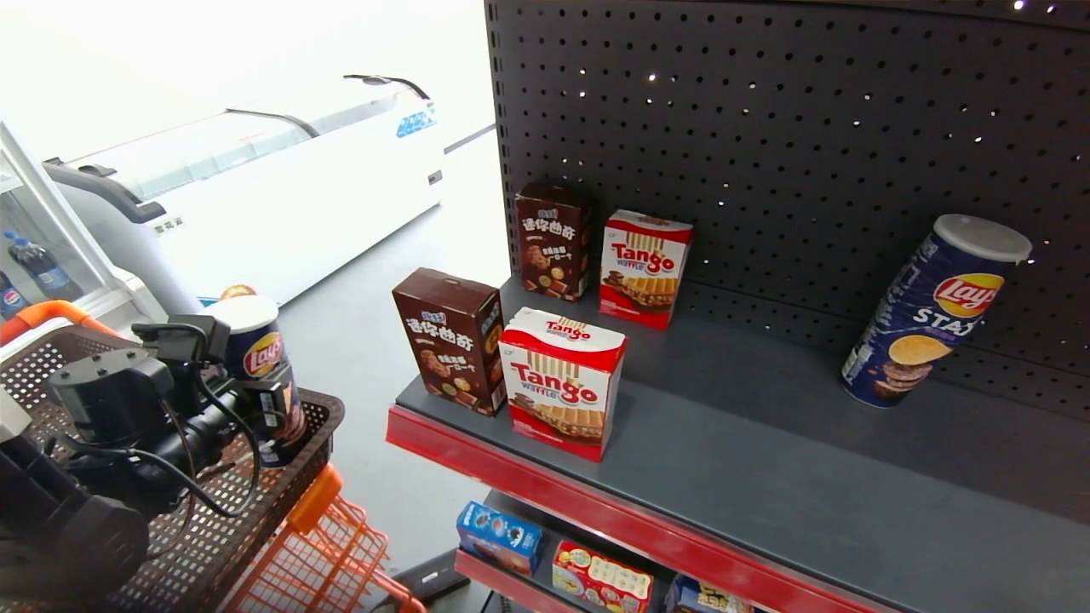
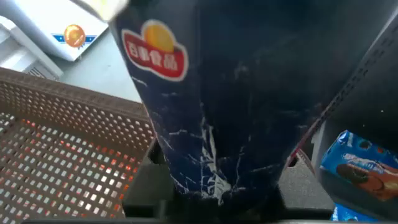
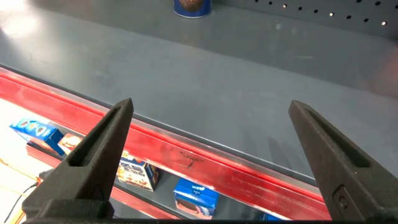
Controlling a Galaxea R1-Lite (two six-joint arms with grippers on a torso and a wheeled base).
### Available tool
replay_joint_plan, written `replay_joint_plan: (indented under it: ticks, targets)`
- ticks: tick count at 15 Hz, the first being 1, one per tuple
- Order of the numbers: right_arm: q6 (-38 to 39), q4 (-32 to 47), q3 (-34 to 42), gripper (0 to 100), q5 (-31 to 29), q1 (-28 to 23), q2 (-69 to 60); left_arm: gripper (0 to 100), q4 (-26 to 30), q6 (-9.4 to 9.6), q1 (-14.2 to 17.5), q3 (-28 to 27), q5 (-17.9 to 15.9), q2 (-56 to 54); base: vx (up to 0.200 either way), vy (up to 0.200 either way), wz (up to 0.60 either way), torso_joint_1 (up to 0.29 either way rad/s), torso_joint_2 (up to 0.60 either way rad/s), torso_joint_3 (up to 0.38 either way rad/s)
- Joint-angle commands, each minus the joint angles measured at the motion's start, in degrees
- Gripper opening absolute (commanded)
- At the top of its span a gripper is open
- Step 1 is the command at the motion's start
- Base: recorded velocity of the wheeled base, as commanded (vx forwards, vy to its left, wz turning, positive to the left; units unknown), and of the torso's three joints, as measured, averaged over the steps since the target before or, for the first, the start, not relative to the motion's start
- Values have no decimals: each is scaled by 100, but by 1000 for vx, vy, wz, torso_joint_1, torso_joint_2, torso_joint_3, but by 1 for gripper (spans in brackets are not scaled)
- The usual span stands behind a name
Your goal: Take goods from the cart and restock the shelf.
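My left gripper (image 1: pixel 271 407) is shut on a dark blue chip can (image 1: pixel 260 362) with a white lid, held upright over the far corner of the cart's brown basket (image 1: pixel 319 417). In the left wrist view the chip can (image 2: pixel 217 106) stands between the fingers, with the basket's (image 2: pixel 68 118) mesh behind it. A second can of the same kind (image 1: pixel 932 311) stands near the pegboard at the back right of the grey shelf (image 1: pixel 766 460). My right gripper (image 3: pixel 211 109) is open with nothing in it, above the shelf's red front edge (image 3: pixel 186 152).
Two brown cookie boxes (image 1: pixel 451 339) and two red-and-white wafer boxes (image 1: pixel 562 383) stand at the shelf's left end. Packaged goods (image 1: pixel 498 536) fill the lower shelf. An orange wire basket (image 1: pixel 324 553) hangs under the brown one. A white freezer (image 1: pixel 281 187) stands behind.
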Motion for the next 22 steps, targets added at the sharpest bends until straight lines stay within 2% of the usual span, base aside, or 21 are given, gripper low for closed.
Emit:
replay_joint_plan:
  ticks: [1,2,3,4,5,7,9,10,12,15,16,17,18,19,20,21,22]
  targets:
    - [-4,-2,0,100,1,-1,9,0,254,-3,-18,-212,-21,-437,0,0,0,0,0,0]
    - [-4,-2,0,100,1,-1,9,0,597,-3,-9,-423,-21,-648,0,0,0,0,0,0]
    - [-4,-2,0,100,1,-1,9,0,597,-3,-9,-423,-21,-648,0,0,0,0,0,0]
    - [-4,-2,0,100,1,-1,9,0,1335,-3,0,-915,-21,-1079,0,0,0,0,0,0]
    - [-4,-2,0,100,1,-1,9,0,1651,-3,0,-1091,-39,-1281,0,0,0,0,0,0]
    - [-4,-2,0,100,1,-1,9,0,2196,-3,-53,-1275,-83,-1747,0,0,0,0,0,0]
    - [-4,-2,0,100,1,-1,9,0,2671,6,-229,-1196,-381,-2292,0,0,0,0,0,0]
    - [-4,-2,0,100,1,-1,9,0,2688,32,-237,-1126,-522,-2459,0,0,0,0,0,0]
    - [-4,-2,0,100,1,-1,9,0,2741,41,-264,-1222,-557,-2643,0,0,0,0,0,0]
    - [-4,-2,0,100,10,-1,9,0,3260,-12,-554,-1214,-557,-3171,0,0,0,0,0,0]
    - [-4,-2,0,100,1,-1,9,0,3506,-100,-554,-1135,-672,-3434,0,0,0,0,0,0]
    - [-4,-2,0,100,1,-1,9,0,3488,-91,-589,-1029,-874,-3505,0,0,0,0,0,0]
    - [-4,-2,0,100,1,-1,9,0,3453,-117,-650,-827,-1489,-3672,0,0,0,0,0,0]
    - [-4,-2,0,100,1,-1,9,0,3541,-117,-650,-765,-1814,-3909,0,0,0,0,0,0]
    - [-4,-2,0,100,1,-1,9,0,3611,-109,-694,-704,-1884,-4006,0,0,0,0,0,0]
    - [-4,-2,0,100,1,-1,9,0,3629,-109,-967,-713,-1876,-4032,0,0,0,0,0,0]
    - [-4,-2,0,100,1,-1,9,0,3629,-109,-1099,-748,-1867,-4023,0,0,0,0,0,0]
